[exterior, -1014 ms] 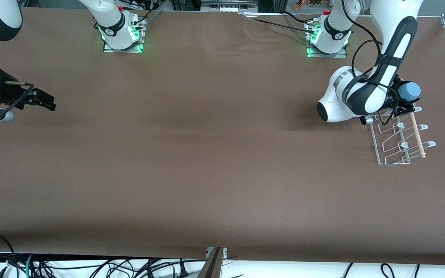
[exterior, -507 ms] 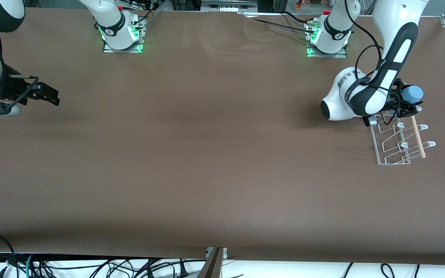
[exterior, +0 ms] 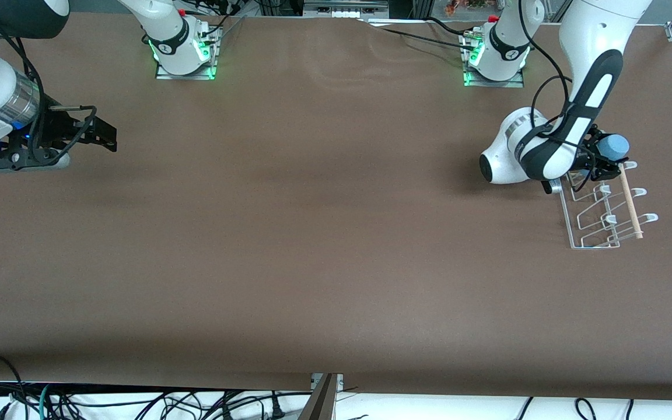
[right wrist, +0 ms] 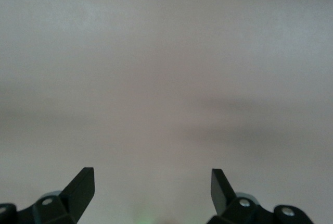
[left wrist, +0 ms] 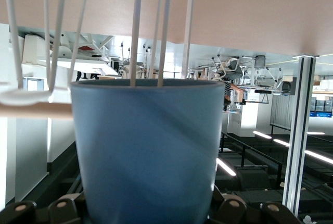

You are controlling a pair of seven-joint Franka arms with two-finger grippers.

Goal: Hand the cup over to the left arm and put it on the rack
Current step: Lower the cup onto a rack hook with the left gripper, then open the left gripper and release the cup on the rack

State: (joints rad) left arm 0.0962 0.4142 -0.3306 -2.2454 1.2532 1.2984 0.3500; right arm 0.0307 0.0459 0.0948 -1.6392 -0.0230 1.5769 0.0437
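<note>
The light-blue cup point(exterior: 613, 146) is held upside down in my left gripper point(exterior: 603, 158), which is shut on it, over the end of the white wire rack point(exterior: 581, 224) nearest the left arm's base. In the left wrist view the cup point(left wrist: 148, 146) fills the middle, and the rack's wires point(left wrist: 136, 26) run up to its rim. Whether a prong is inside the cup I cannot tell. My right gripper point(exterior: 107, 138) hangs open and empty over bare table at the right arm's end. Its fingers point(right wrist: 83, 187) stand wide apart around nothing.
The rack's light wooden rod point(exterior: 631, 204) lies across the prongs, on the side away from the left arm's wrist. Both arm bases point(exterior: 184, 55) stand along the table edge farthest from the front camera. Cables hang below the table's near edge.
The left gripper has brought the cup slightly lower, closer onto the rack's end. The right arm has swung its open gripper in from the table's end toward the middle.
</note>
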